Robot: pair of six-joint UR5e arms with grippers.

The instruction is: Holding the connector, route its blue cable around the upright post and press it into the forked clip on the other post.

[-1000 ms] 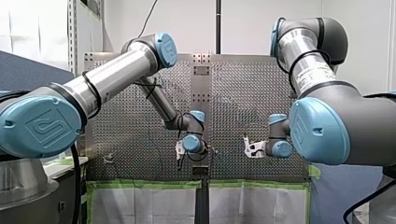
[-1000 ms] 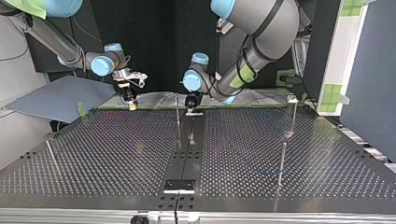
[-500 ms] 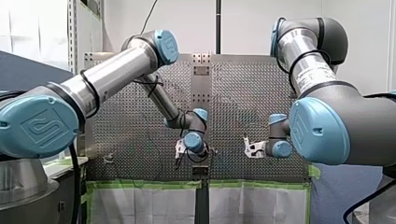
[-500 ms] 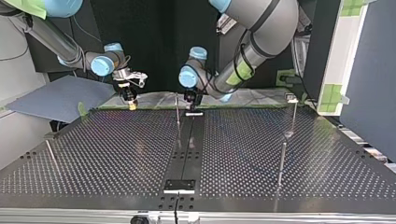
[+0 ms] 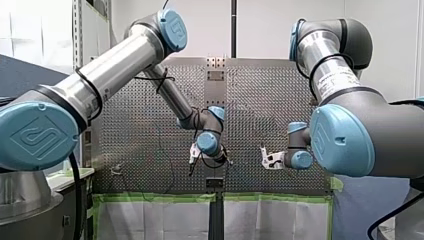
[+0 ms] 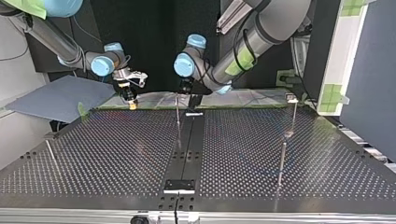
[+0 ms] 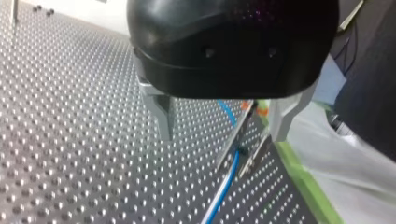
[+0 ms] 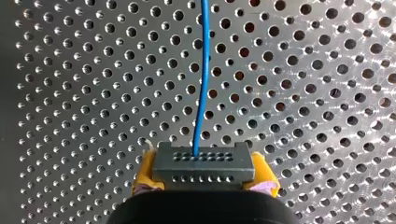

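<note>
In the right wrist view a grey connector (image 8: 203, 162) sits between the yellow pads of my right gripper (image 8: 203, 179), which is shut on it. Its blue cable (image 8: 201, 70) runs straight ahead over the perforated table. My right gripper (image 6: 132, 102) hangs at the top view's far left edge of the table. My left gripper (image 7: 222, 136) is open, its metal fingers (image 7: 163, 116) spread wide and holding nothing. Just ahead of them stands the forked clip (image 7: 243, 144) with the blue cable (image 7: 224, 186) running through it. In the top view my left gripper (image 6: 186, 93) hovers above the thin post (image 6: 177, 114).
More thin posts stand at the top view's right (image 6: 281, 161), far right (image 6: 293, 112) and left (image 6: 49, 151). A black strip (image 6: 187, 149) runs down the table's middle to a small plate (image 6: 179, 185). Green tape (image 7: 308, 186) marks the table edge beside my left gripper.
My left arm has lifted and swung its gripper up off the table, toward the top view's left. My right arm has held still with the connector.
</note>
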